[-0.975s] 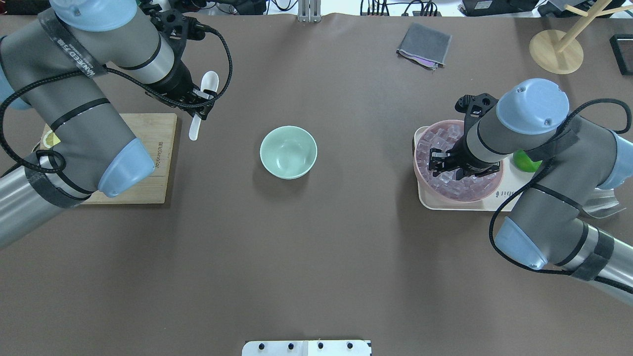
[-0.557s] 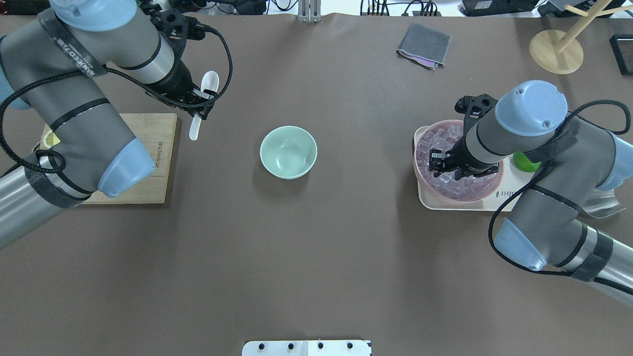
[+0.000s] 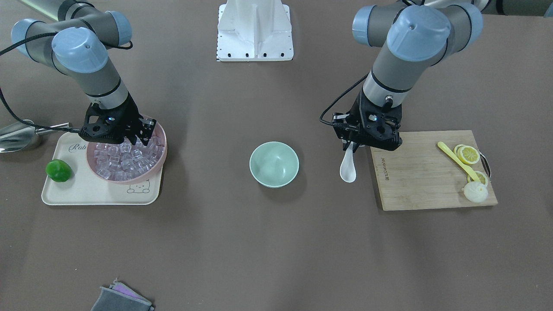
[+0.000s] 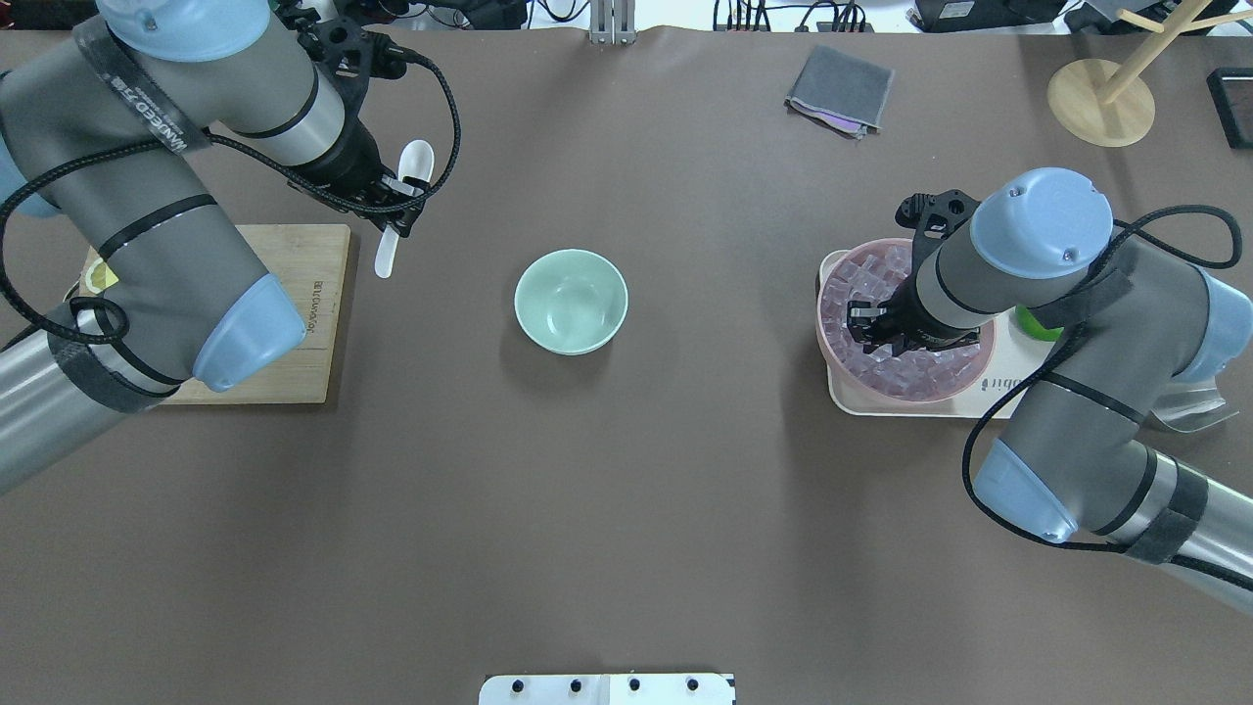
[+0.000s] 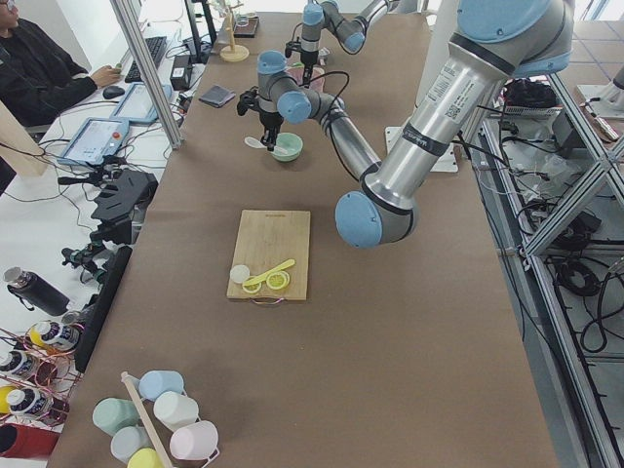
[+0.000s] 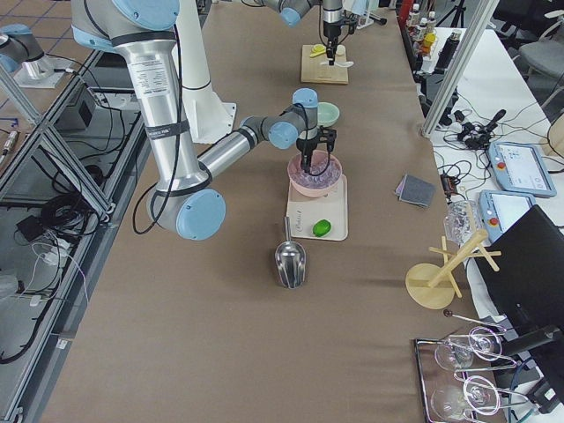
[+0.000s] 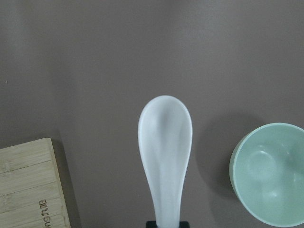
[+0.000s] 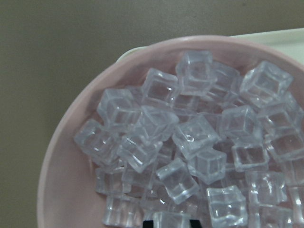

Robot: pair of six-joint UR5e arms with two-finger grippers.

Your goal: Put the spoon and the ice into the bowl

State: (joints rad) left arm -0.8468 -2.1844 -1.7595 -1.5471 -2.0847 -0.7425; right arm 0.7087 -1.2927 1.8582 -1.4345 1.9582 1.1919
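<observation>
Left gripper point(image 4: 398, 209) clamped on spoon point(image 7: 165, 142) at handle, scoop free; spoon looks lifted off table, at 10 o'clock from bowl point(image 4: 548, 284) on my overhead view, just off cutting board point(image 4: 313, 294). Right gripper point(image 4: 896, 341) down among ice point(image 8: 192, 137) in pink bowl point(image 8: 61, 156), 3 o'clock from bowl; I can't tell jaw gap or whether cube is pinched. Bowl empty. My read: nothing delivered yet. Spoon needs carry and release; ice needs grab, lift, carry, drop.

Bare brown surface point(image 4: 685, 509) rings the small round mint-green bowl point(image 4: 571, 301). The bamboo cutting board point(image 4: 328, 333) crowds the left edge. The cream tray point(image 4: 881, 406) carrying the pink ice-filled bowl point(image 4: 825, 333) blocks the right edge.
</observation>
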